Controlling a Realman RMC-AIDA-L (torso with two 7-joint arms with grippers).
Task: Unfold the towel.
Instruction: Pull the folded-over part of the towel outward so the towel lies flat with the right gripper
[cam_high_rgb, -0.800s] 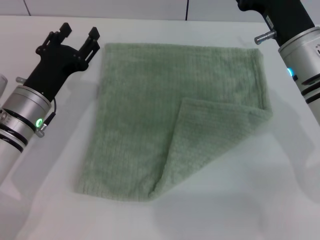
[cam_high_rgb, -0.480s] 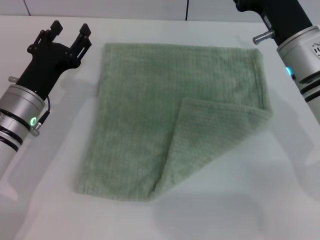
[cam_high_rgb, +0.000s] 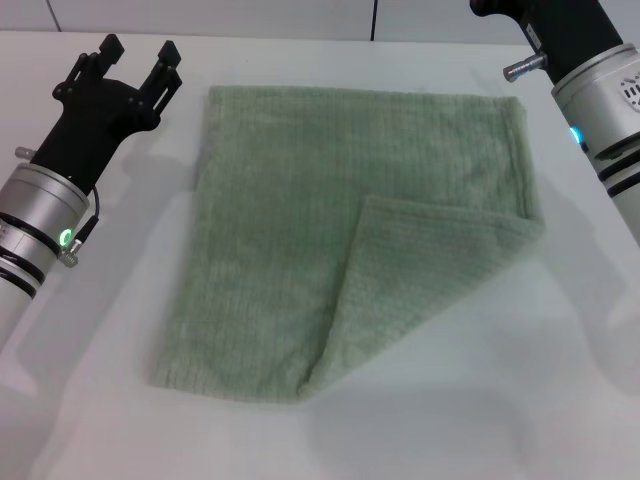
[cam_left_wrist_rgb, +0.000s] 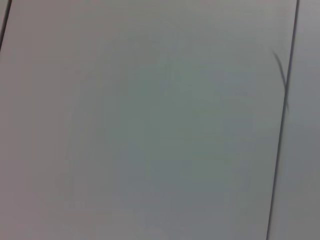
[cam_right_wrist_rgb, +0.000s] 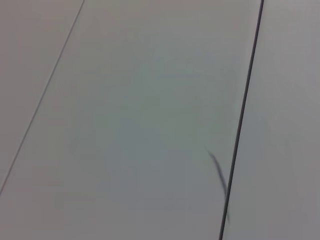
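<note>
The pale sage-green towel (cam_high_rgb: 300, 230) lies flat on the white table in the head view. Its near right corner is folded over onto the cloth as a triangular flap (cam_high_rgb: 410, 280). My left gripper (cam_high_rgb: 135, 55) is open and empty, raised just left of the towel's far left corner. My right arm (cam_high_rgb: 590, 70) is at the far right beside the towel's far right corner; its fingers are out of view. Both wrist views show only pale wall panels.
The white table (cam_high_rgb: 500, 400) extends around the towel on all sides. A pale wall with dark seams (cam_high_rgb: 375, 20) stands behind the table's far edge.
My left gripper has moved left and farther back, away from the towel's far left corner. My right arm has shifted slightly. The towel has not moved.
</note>
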